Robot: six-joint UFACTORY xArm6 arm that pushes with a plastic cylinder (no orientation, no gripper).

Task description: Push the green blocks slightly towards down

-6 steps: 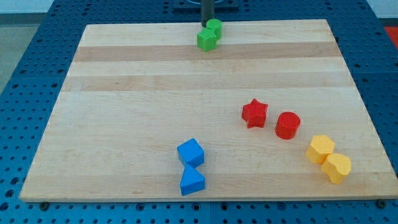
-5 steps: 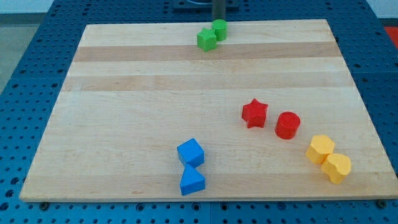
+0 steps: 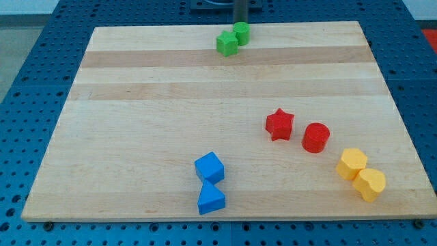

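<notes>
Two green blocks touch each other near the board's top edge: a green star-shaped block (image 3: 227, 44) and, up and to its right, a green cylinder (image 3: 241, 32). My rod comes down from the view's top. My tip (image 3: 240, 22) is just above the green cylinder, at or very near its far side. The green cylinder hides the very end of the tip.
A red star (image 3: 279, 124) and a red cylinder (image 3: 316, 137) sit right of centre. Two yellow blocks (image 3: 352, 164) (image 3: 370, 184) lie at the lower right. A blue cube (image 3: 209, 167) and a blue triangular block (image 3: 210, 199) lie near the bottom of the wooden board (image 3: 136, 137).
My rod has moved a little to the view's right, from above the green star to above the green cylinder. The green cylinder has shifted slightly right. Nothing has moved in the last half second.
</notes>
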